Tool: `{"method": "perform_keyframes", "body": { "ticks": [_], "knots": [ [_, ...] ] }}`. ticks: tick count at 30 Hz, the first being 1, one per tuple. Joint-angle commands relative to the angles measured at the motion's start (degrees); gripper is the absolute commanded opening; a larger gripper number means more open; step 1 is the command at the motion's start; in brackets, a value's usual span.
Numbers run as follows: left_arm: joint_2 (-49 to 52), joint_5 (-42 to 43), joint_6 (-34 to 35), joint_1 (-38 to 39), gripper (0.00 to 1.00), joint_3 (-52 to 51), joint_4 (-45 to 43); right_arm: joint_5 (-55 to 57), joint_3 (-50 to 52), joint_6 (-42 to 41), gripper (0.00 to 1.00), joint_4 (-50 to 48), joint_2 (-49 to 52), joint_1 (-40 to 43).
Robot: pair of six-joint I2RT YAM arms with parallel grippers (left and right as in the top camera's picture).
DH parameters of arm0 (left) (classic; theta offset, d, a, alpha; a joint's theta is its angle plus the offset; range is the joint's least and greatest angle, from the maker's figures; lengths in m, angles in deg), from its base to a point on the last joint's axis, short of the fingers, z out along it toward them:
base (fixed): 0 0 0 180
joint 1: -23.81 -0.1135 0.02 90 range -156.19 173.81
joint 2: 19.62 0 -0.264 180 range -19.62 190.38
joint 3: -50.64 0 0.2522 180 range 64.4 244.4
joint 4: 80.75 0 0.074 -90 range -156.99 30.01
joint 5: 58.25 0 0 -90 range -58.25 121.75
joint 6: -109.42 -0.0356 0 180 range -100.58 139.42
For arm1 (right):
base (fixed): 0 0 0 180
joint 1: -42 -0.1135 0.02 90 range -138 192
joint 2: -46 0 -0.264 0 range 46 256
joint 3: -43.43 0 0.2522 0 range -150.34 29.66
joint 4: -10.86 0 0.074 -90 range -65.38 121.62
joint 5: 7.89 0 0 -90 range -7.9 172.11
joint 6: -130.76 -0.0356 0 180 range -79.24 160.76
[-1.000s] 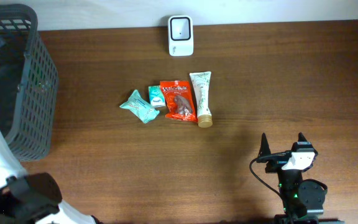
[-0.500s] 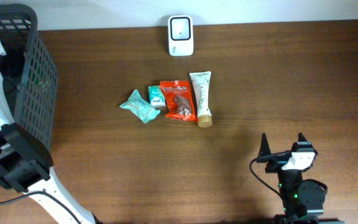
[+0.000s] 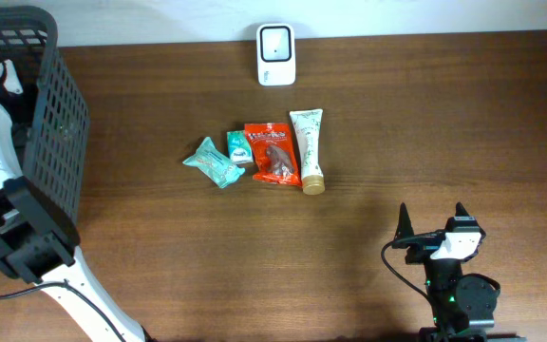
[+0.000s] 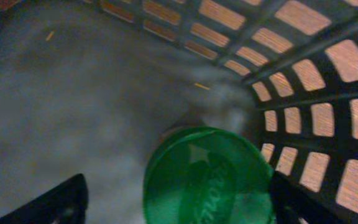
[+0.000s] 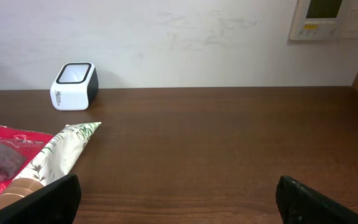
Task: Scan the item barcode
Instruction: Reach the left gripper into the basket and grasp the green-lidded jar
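Left gripper [image 4: 178,190] hangs inside the basket [image 4: 291,81], jaws apart either side of a green tub [image 4: 207,174] just beneath, not clamped. The tub looks light, stiff and smooth, probably slippery; best pinched across its round rim. Right gripper [image 3: 431,214] is apart and empty.
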Motion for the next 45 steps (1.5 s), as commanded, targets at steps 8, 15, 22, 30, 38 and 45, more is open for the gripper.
{"method": "perform_keyframes", "body": {
  "ticks": [8, 15, 22, 30, 38, 45],
  "knots": [
    [-0.72, -10.75, 2.45, -0.66, 0.87, 0.15, 2.84, 0.26, 0.50, 0.22, 0.99, 0.15, -0.42, 0.39],
    [-1.81, 11.13, -0.96, -0.59, 0.89, 0.15, -0.26, 0.26, 0.50, 0.22, 0.99, 0.13, -0.42, 0.39],
    [-1.05, 1.66, -5.68, -0.59, 0.87, -1.64, 2.03, 0.26, 0.50, 0.22, 0.98, 0.15, -0.42, 0.39],
    [-1.11, -7.04, -5.51, -1.22, 0.85, -3.61, 1.33, 0.26, 0.50, 0.22, 0.99, 0.15, -0.42, 0.39],
    [-1.11, -2.29, -3.80, -1.36, 0.78, -3.61, -4.22, 0.26, 0.50, 0.22, 0.98, 0.15, -0.42, 0.39],
    [-1.09, -2.40, -3.82, -1.40, 0.72, -3.63, -2.05, 0.26, 0.50, 0.22, 0.98, 0.15, -0.42, 0.39]
  ]
}}
